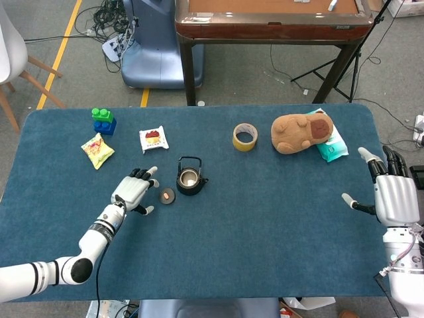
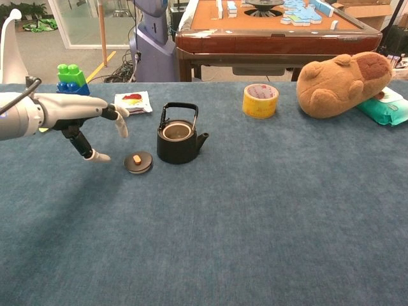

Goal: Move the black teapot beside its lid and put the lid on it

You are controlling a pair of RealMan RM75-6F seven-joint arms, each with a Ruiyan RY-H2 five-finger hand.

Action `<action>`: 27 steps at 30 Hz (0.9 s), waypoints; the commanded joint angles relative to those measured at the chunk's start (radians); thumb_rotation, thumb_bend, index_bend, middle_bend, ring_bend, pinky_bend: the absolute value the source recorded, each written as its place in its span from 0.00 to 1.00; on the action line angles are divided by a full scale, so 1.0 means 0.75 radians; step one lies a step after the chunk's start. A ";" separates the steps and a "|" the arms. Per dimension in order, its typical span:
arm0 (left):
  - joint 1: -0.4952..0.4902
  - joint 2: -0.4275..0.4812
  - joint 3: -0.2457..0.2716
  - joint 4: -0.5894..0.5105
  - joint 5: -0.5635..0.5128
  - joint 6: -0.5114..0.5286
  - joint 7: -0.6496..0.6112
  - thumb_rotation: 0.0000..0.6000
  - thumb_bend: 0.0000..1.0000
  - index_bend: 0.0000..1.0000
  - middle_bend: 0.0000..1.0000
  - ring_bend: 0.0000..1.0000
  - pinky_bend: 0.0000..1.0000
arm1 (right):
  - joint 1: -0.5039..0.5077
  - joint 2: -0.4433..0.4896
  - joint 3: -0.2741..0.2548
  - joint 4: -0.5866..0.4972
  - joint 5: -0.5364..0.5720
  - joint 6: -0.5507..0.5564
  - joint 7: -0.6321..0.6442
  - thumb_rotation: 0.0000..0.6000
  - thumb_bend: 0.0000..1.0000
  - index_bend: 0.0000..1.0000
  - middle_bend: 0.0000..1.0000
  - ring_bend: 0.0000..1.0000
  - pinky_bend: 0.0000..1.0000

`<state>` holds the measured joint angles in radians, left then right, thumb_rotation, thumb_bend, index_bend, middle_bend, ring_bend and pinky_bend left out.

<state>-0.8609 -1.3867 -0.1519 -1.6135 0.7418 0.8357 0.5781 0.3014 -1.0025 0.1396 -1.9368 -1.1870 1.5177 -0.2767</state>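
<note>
The black teapot (image 1: 189, 179) (image 2: 177, 138) stands upright and lidless near the middle of the blue table, handle raised, spout to the right. Its round black lid (image 1: 166, 195) (image 2: 138, 162) with an orange knob lies flat just left of it, a small gap between them. My left hand (image 1: 134, 189) (image 2: 89, 124) hovers open just left of the lid, fingers spread, holding nothing. My right hand (image 1: 392, 192) is open at the table's right edge, far from both; the chest view does not show it.
A yellow tape roll (image 1: 244, 136), a brown plush toy (image 1: 300, 132) on a teal wipes pack (image 1: 334, 147) lie at the back right. A snack packet (image 1: 153, 139), a yellow bag (image 1: 97, 149) and green-blue blocks (image 1: 103, 121) sit at the back left.
</note>
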 commanded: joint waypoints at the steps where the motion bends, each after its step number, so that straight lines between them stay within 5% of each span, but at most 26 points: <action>1: -0.042 -0.056 0.015 0.025 -0.058 0.040 0.052 0.84 0.26 0.24 0.00 0.00 0.00 | -0.012 0.005 0.005 0.009 -0.005 -0.005 0.013 1.00 0.08 0.16 0.25 0.04 0.06; 6: -0.070 -0.126 0.018 0.084 -0.077 0.057 0.051 1.00 0.26 0.22 0.00 0.00 0.00 | -0.031 0.017 0.016 0.020 -0.004 -0.018 0.038 1.00 0.08 0.16 0.25 0.04 0.06; 27: -0.135 -0.258 0.042 0.240 -0.152 0.033 0.047 1.00 0.23 0.20 0.00 0.00 0.00 | -0.089 0.036 0.052 0.025 -0.025 -0.021 0.065 1.00 0.08 0.17 0.25 0.04 0.06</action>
<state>-0.9607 -1.5761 -0.1198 -1.4373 0.6286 0.8607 0.6164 0.2351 -0.9760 0.1784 -1.9183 -1.2061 1.5019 -0.2280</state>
